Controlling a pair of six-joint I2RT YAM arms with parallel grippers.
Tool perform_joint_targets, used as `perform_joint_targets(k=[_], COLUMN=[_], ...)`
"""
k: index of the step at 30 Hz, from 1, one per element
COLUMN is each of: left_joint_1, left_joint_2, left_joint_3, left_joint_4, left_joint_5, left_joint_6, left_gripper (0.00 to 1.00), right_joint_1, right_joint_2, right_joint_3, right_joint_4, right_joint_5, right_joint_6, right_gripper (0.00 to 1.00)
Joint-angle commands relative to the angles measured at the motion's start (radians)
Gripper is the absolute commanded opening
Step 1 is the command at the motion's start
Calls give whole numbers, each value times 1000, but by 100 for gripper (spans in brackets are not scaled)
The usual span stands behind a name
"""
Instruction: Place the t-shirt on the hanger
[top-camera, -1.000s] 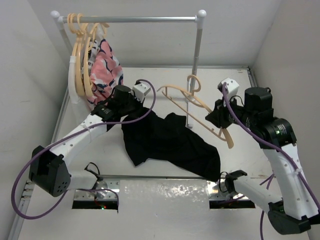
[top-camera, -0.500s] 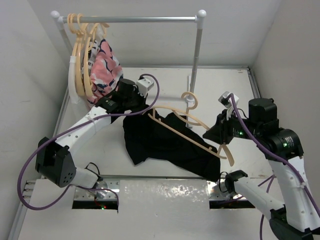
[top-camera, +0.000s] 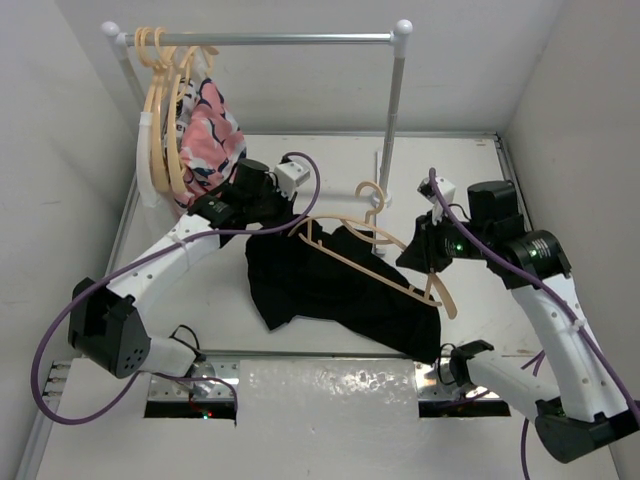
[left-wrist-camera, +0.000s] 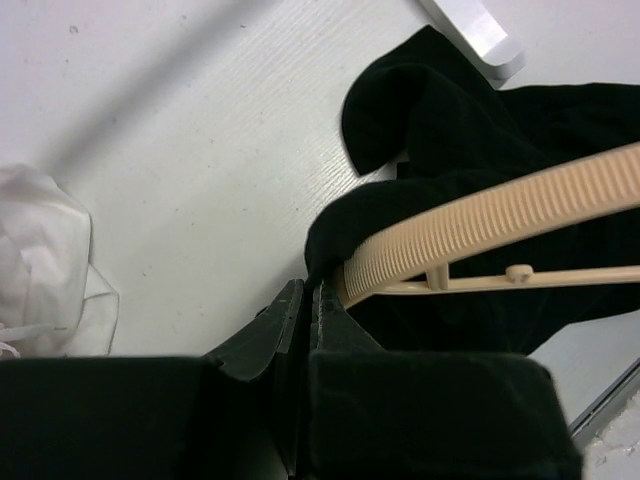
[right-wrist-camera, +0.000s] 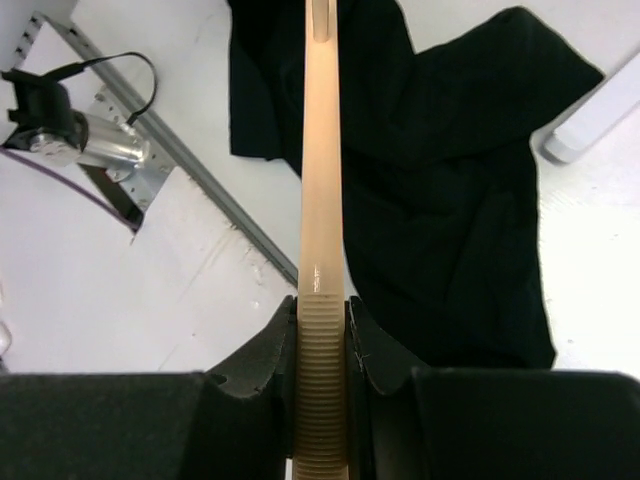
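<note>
Two robot arms meet over a black t-shirt (top-camera: 320, 290) that lies crumpled on the white worktop (top-camera: 220, 310), in front of a clothes rack. The right pincer (right-wrist-camera: 322, 305) is clamped narrowly on the ribbed end of one arm of the cream hanger (top-camera: 370, 262). It holds the hanger slanted across the garment, hook (top-camera: 372, 195) pointing toward the rack's upright post (top-camera: 392, 110).

The left pincer (left-wrist-camera: 308, 292) is pressed fully together at the shirt's upper edge. It appears to pinch a fold of black fabric and lift it just beside the hanger's free end. That pairing looks deliberate. One arm steadies the frame by its far tip, leaving the near tip bare, while the other raises the cloth so that the tip can slip inside. The neck opening is not visible, so whether the pinched edge is the collar cannot be told. The hanger lies over the shirt, not yet inside it.

No box or bin is on the worktop. The one thing that carries others is the rack's rail (top-camera: 280, 39). At its left end hang a bunch of cream hangers (top-camera: 160, 110) and a pink, white and navy patterned garment (top-camera: 212, 135), well apart from the work.
</note>
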Motion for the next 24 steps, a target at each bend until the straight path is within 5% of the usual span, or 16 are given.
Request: perform_joint_targets(k=[1, 14, 24], left_joint_1=[3, -9, -8], left_joint_2=[-41, -12, 19], left_joint_3=[-3, 8, 66], left_joint_4=[13, -16, -17], left_joint_5=[37, -5, 49], left_joint_6=[22, 214, 205], left_gripper=[0, 0, 0], right_joint_1=[2, 4, 109], right_joint_2=[24, 124, 133], right_joint_3=[91, 275, 162], right_joint_4=[28, -96, 28], right_joint_5=[65, 114, 126], right_joint_6=[-47, -115, -70], right_gripper=[0, 0, 0])
